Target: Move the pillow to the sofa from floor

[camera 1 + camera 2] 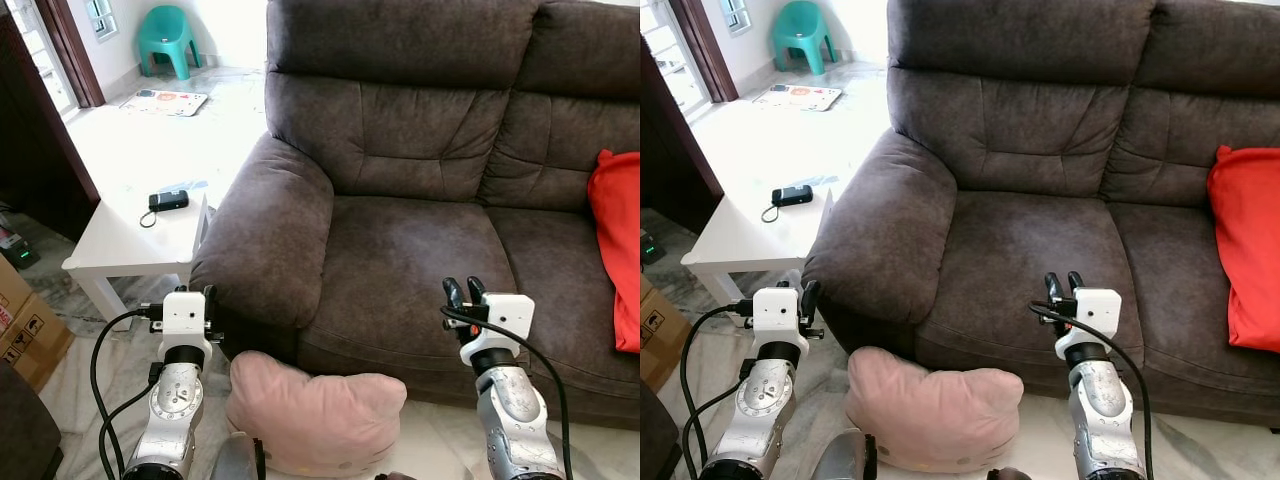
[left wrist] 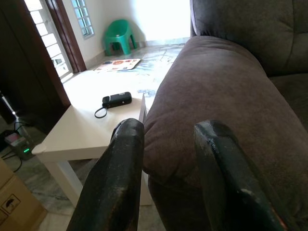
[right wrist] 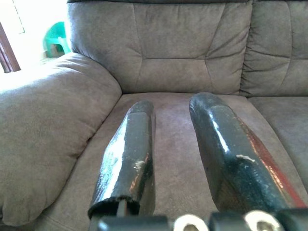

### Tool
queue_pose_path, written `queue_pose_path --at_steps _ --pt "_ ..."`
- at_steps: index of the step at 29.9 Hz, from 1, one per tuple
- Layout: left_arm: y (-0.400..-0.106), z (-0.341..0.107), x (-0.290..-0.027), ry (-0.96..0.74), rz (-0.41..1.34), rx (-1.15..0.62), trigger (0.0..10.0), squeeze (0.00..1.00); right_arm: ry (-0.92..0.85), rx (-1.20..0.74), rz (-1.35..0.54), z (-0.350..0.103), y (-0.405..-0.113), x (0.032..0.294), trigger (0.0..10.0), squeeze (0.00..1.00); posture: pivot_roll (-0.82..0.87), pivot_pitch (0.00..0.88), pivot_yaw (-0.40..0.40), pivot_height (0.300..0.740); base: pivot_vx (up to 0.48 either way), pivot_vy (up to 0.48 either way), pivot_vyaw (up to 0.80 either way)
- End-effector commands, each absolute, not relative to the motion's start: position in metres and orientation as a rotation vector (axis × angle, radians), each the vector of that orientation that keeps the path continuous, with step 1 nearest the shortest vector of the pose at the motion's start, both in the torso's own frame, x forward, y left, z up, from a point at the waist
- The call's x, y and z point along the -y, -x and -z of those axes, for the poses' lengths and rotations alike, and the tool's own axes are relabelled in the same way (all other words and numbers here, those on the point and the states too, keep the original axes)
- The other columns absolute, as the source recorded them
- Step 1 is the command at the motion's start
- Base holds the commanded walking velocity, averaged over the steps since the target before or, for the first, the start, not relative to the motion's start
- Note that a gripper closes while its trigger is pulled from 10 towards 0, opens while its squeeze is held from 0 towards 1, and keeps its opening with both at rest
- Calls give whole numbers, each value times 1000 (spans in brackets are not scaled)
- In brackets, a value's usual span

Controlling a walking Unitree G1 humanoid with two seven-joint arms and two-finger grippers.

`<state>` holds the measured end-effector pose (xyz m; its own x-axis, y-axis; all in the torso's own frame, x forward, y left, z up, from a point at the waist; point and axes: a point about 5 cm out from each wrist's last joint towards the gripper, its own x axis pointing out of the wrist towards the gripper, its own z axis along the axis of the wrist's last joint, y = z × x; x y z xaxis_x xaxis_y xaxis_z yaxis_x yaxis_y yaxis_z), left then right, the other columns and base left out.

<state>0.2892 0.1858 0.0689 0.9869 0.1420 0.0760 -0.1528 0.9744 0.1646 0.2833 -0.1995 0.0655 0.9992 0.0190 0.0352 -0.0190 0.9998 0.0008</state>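
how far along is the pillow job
Nothing looks done yet: the pink pillow lies on the floor against the sofa front. The left gripper and right gripper are raised with jaws open, holding nothing. Grasping, lifting and placing it remain.

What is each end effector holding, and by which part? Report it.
Nothing is held. The left end effector and right end effector are open, and the pink pillow lies on the floor.
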Motion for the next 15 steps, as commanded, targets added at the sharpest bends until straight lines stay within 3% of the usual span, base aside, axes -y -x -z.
queue_pose_path --at_steps 1,15 --pt "-292 -70 -185 -173 -143 60 10000 0 -2 42 -29 -69 -285 198 10000 0 6 0 -34 645 0 0 0" --pt "-291 -70 -185 -171 -142 59 10000 0 4 46 -37 -69 -284 198 10000 0 4 0 -38 645 0 0 0"
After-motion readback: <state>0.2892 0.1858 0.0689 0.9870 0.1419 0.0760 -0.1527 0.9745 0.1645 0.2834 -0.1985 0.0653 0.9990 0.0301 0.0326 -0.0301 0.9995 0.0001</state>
